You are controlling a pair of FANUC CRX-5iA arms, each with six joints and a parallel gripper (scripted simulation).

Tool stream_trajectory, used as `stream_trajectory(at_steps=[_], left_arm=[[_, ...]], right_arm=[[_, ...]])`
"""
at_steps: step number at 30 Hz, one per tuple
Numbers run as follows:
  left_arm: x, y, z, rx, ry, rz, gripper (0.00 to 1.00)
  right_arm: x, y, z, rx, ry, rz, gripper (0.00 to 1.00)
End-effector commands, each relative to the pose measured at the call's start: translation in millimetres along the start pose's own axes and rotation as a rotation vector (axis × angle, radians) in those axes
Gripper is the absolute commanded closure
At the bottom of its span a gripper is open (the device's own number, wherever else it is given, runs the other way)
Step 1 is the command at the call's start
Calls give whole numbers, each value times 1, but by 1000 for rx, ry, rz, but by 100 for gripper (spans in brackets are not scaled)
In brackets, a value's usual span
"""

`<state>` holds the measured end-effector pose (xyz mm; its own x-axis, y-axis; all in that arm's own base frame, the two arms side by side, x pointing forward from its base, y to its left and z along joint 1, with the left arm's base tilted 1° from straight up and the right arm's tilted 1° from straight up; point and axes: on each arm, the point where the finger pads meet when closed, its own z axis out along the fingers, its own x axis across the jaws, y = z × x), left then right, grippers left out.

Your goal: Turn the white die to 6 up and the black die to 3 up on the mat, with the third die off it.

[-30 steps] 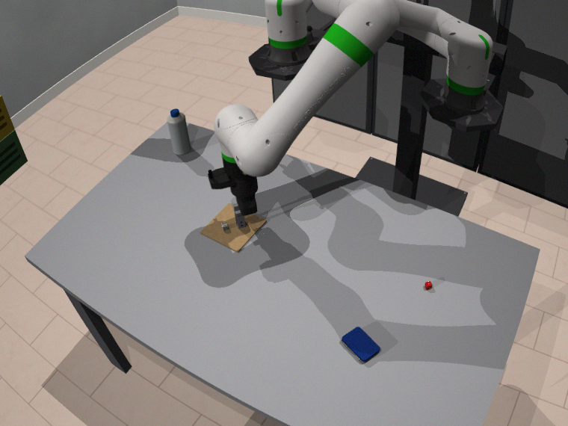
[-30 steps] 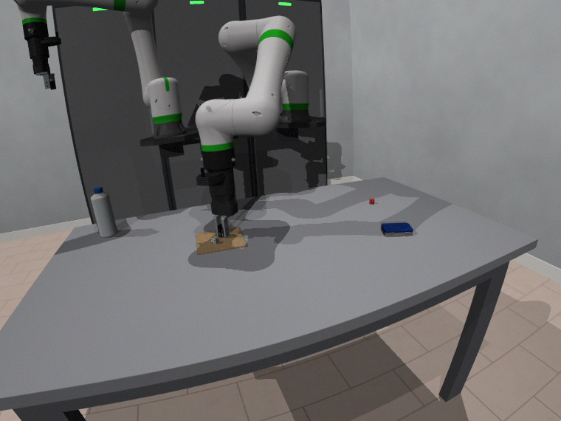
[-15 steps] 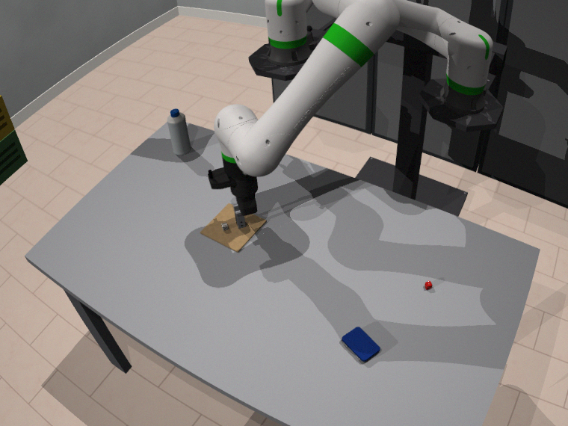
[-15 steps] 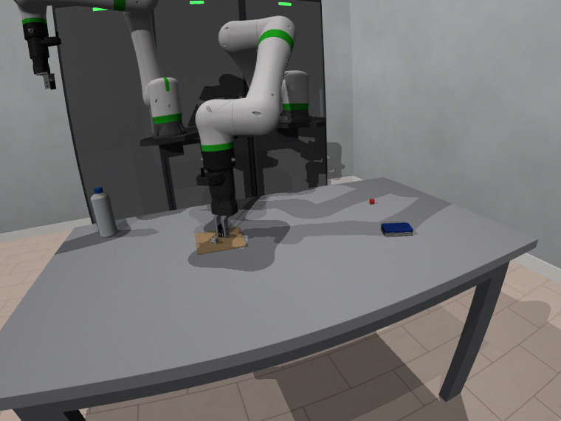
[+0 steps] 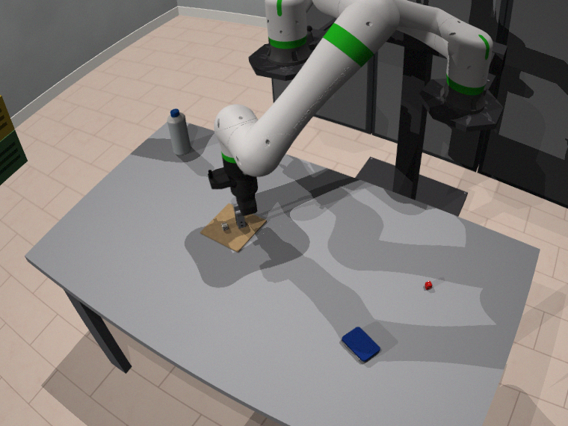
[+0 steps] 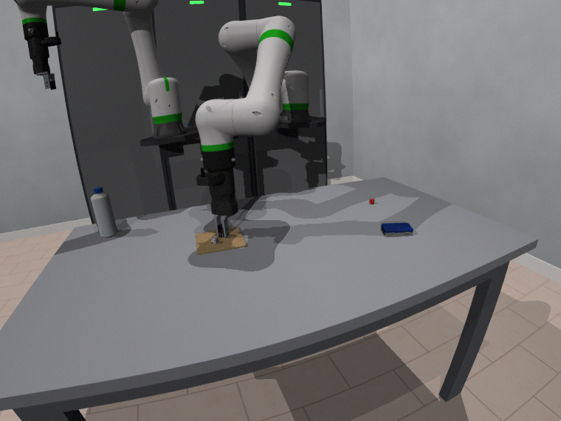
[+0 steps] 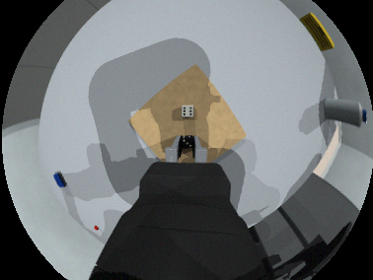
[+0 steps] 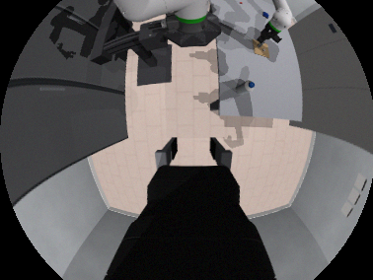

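Left wrist view gives away the white die's top — six pips — which the exterior view leaves too small to read. Right wrist view shows the right gripper spread wide, at far left off the table. The bottle stands capped at left, contents hidden. Next, the white die sits on the mat. Just beside it, the left gripper's partly parted jaws flank the black die, blocking some views; whether they pinch it, I can't tell. Well right lie the red die and, nearer, a blue-topped block.
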<state>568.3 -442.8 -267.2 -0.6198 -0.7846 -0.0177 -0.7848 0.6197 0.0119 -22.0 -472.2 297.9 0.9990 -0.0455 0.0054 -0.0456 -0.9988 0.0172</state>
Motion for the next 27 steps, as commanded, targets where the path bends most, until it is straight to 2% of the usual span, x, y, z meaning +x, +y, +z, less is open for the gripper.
stream_trajectory(at_steps=[1, 22, 23, 25, 26, 27], left_arm=[[0, -1, -2, 3, 0, 0, 66], [0, -1, -2, 3, 0, 0, 66], [0, -1, -2, 3, 0, 0, 60], [0, -1, -2, 3, 0, 0, 60], [0, -1, -2, 3, 0, 0, 54], [0, -1, -2, 3, 0, 0, 54]], right_arm=[[0, 0, -1, -2, 0, 0, 0], [0, 0, -1, -2, 0, 0, 0], [0, 0, -1, -2, 0, 0, 0], [0, 0, -1, -2, 0, 0, 0], [0, 0, -1, -2, 0, 0, 0], [0, 0, -1, -2, 0, 0, 0]])
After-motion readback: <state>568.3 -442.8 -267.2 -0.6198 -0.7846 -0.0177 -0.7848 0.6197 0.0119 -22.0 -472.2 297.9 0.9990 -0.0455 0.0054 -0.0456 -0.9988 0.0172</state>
